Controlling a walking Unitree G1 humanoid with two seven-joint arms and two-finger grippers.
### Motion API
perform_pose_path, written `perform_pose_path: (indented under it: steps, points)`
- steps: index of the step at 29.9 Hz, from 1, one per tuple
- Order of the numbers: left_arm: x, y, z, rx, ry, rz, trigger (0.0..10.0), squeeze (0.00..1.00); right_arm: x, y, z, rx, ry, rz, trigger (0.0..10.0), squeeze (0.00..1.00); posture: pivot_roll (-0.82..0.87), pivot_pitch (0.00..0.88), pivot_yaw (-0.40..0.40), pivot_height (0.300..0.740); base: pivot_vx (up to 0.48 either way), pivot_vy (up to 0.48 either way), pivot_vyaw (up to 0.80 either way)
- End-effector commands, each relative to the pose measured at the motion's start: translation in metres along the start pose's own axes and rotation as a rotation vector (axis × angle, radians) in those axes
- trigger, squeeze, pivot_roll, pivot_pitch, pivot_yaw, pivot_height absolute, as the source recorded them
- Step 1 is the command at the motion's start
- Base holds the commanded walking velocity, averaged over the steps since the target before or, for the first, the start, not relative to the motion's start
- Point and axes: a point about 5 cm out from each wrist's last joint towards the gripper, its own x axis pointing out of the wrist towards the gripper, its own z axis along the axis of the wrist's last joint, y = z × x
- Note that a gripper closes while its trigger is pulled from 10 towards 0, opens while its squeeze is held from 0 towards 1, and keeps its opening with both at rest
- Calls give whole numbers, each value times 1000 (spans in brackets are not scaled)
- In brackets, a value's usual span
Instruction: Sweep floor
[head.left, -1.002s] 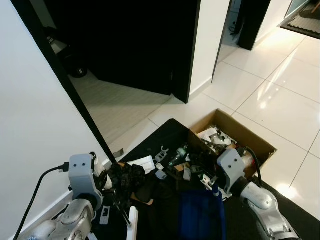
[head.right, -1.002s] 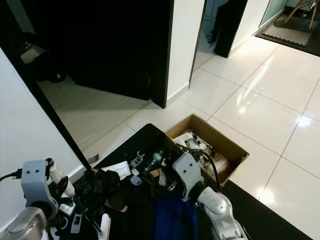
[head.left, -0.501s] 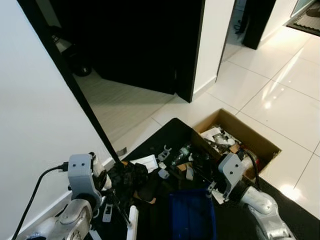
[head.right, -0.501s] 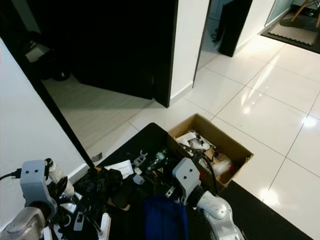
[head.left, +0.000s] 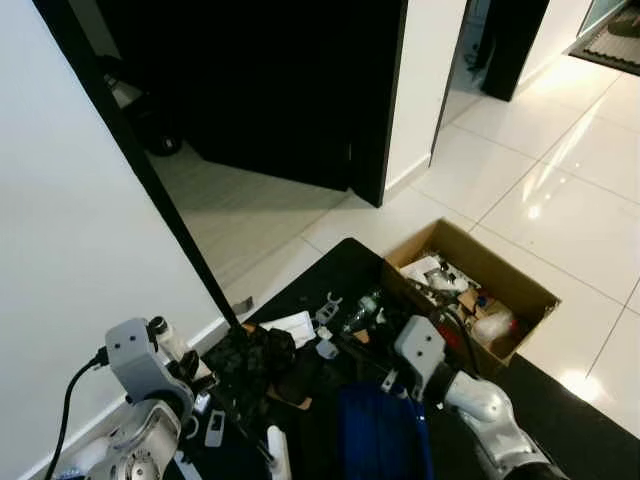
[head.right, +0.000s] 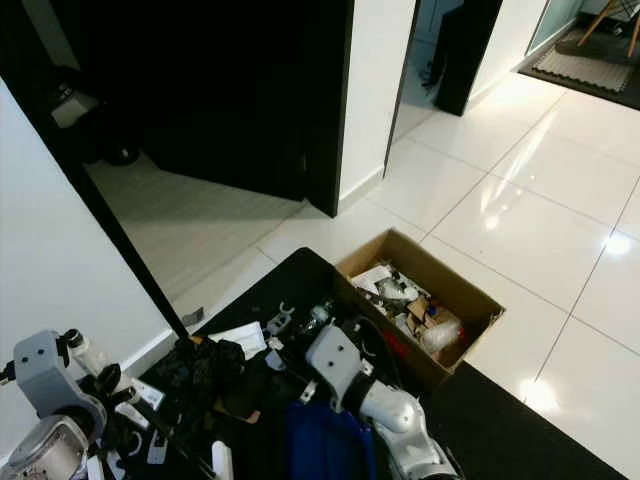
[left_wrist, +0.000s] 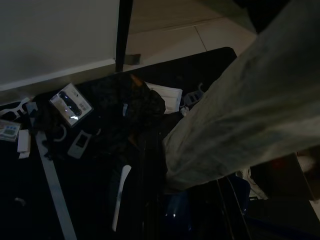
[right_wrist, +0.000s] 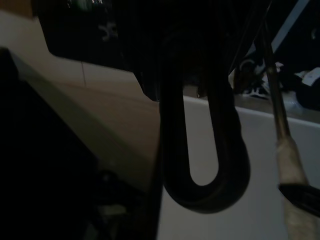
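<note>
Litter lies on a black mat (head.left: 330, 265): a dark crumpled bundle (head.left: 255, 352), a white paper (head.left: 292, 325), white clips (head.left: 325, 308) and small packets. My right gripper (head.left: 400, 385) is low over the mat's middle, shut on a blue dustpan (head.left: 380, 435); the right wrist view shows the pan's dark looped handle (right_wrist: 202, 150) close up. My left gripper (head.left: 200, 375) sits by the wall at the mat's left edge, beside the bundle. A thin dark rod with a white grip (head.left: 275, 450) is held in my left gripper. I cannot make out the left fingers.
An open cardboard box (head.right: 455, 285) full of rubbish stands on the mat's right side. A white wall with black trim (head.left: 170, 210) runs along the left. Beyond it a dark doorway (head.left: 270, 90) opens. Glossy white tiles (head.left: 560, 190) spread to the right.
My right arm has swung left over the mat with the blue dustpan. My left arm has drawn back toward the wall. The camera shifted slightly.
</note>
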Motion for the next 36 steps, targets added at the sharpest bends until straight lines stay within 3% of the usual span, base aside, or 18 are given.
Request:
perform_pose_path:
  steps: [1, 8, 11, 13, 16, 23, 28, 29, 36]
  points:
    - [0, 0, -24, -11, 105, -54, 10000, 0, -2, 17, -16, -3, 77, 82, 10000, 0, 184, 251, 84, 740, 0, 0, 0]
    - [-11, 22, -36, 37, 189, -95, 10000, 0, -10, 13, -27, 6, 131, 52, 10000, 0, 189, 253, 80, 740, 0, 0, 0]
    - [-22, 38, -47, -55, 281, -134, 10000, 0, -12, 15, -29, 24, 128, 17, 10000, 0, 186, 253, 81, 740, 0, 0, 0]
    - [-25, 41, -53, -161, 310, -183, 10000, 0, -10, 16, -30, 49, 113, -13, 10000, 0, 182, 254, 82, 740, 0, 0, 0]
    - [-23, 43, -57, -216, 316, -201, 10000, 0, -8, 17, -29, 56, 101, -30, 10000, 0, 176, 253, 79, 740, 0, 0, 0]
    - [-4, 29, -67, -277, 292, -227, 10000, 0, -2, 15, -24, 60, 71, -46, 10000, 0, 152, 247, 71, 740, 0, 0, 0]
    - [-3, 19, -71, -322, 290, -266, 10000, 0, -1, 13, -23, 65, 63, -66, 10000, 0, 151, 247, 68, 740, 0, 0, 0]
    - [-4, 11, -72, -371, 285, -306, 10000, 0, -1, 12, -23, 72, 58, -78, 10000, 0, 154, 248, 67, 740, 0, 0, 0]
    - [-6, -9, -66, -482, 234, -422, 10000, 0, 3, 14, -20, 78, 37, -75, 10000, 0, 151, 253, 64, 740, 0, 0, 0]
